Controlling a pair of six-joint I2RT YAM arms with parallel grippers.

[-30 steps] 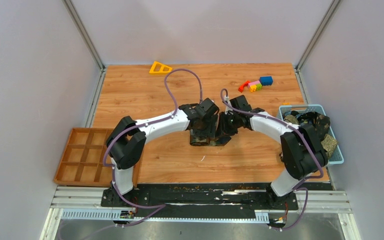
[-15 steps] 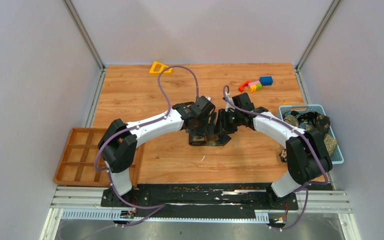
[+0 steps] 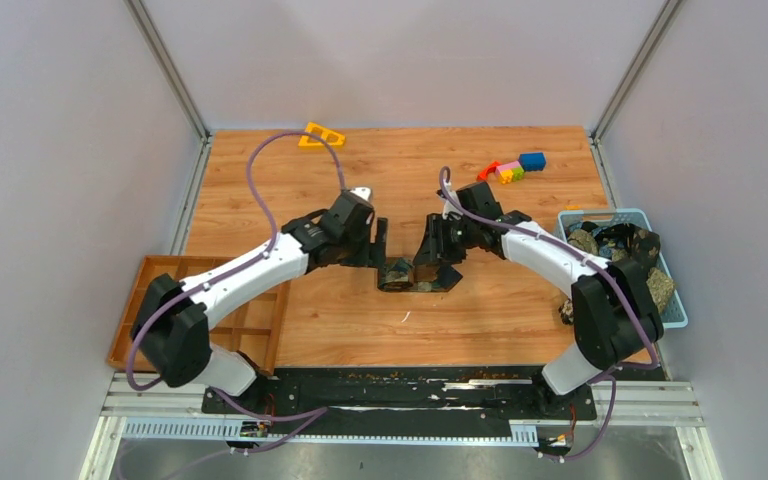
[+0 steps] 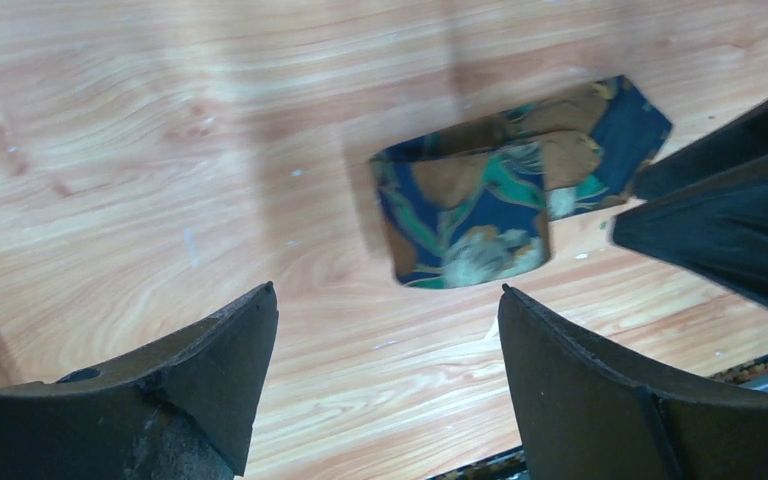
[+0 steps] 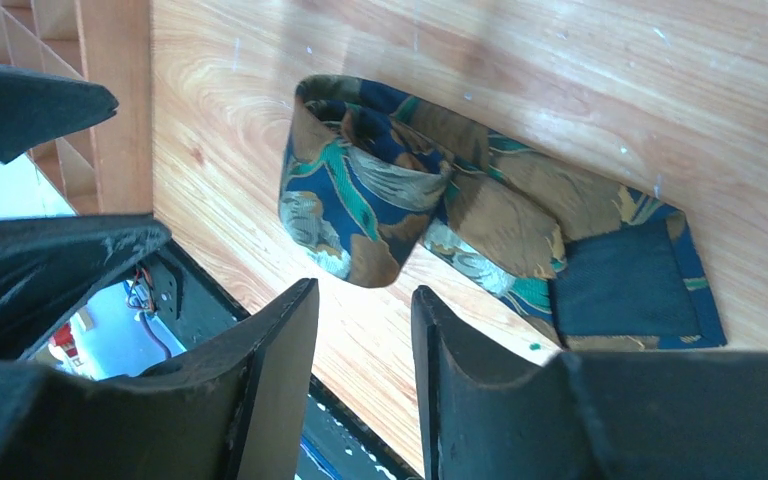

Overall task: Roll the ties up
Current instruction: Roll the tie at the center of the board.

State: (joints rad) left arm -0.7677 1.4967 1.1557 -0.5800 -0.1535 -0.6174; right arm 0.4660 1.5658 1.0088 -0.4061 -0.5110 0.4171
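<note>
A dark tie with teal, brown and gold pattern point(image 3: 415, 277) lies loosely rolled on the wooden table, its tail end sticking out to the right. It shows in the left wrist view point(image 4: 490, 210) and the right wrist view point(image 5: 400, 190). My left gripper point(image 3: 378, 243) is open and empty, just left of and above the roll. My right gripper point(image 3: 428, 245) is open by a narrow gap and empty, just above the roll's right part. More ties point(image 3: 620, 245) lie heaped in the blue basket.
A blue basket point(image 3: 676, 300) stands at the right table edge. A wooden compartment tray point(image 3: 165, 310) lies at the near left. Colourful toy blocks point(image 3: 512, 167) and a yellow triangle piece point(image 3: 320, 135) lie at the back.
My left arm has pulled back to the left, off the tie, with its gripper open. My right gripper has lifted slightly away from the roll. The tie stays on the table.
</note>
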